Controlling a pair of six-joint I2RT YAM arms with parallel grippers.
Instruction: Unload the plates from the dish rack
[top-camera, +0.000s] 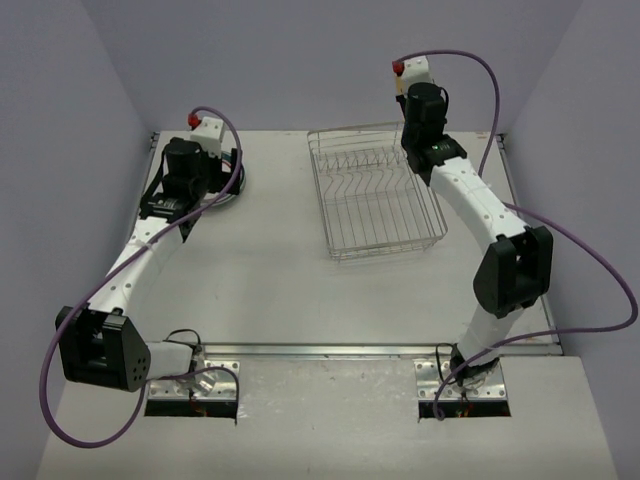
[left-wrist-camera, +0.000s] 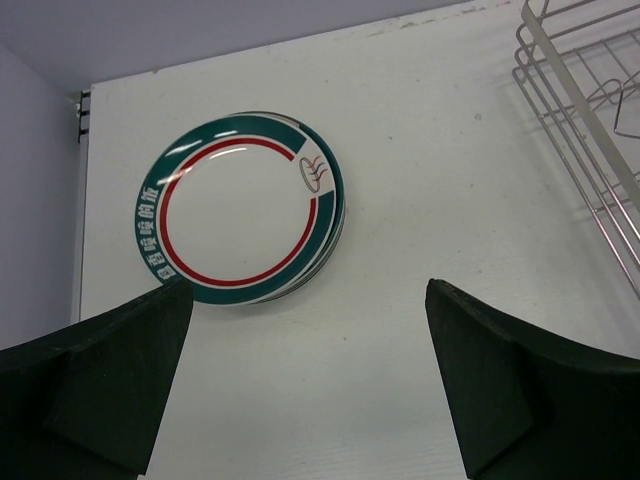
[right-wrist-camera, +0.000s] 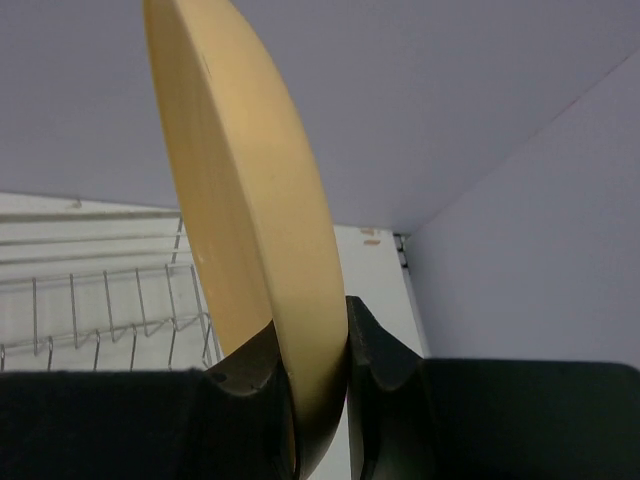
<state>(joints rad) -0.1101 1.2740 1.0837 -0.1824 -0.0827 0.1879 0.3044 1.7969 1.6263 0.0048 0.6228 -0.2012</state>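
Our right claw clamps the tan-yellow plate at the dish rack; next, we should carry it to the plate stack by our gaping left claw.

The light is soft and even, with faint shadows. The yellow plate looks blurry up close. Small white shines sit at the upper left of the patterned plate.

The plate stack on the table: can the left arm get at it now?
Likely yes: the open left gripper hangs close by the stack, with only bare table between them.
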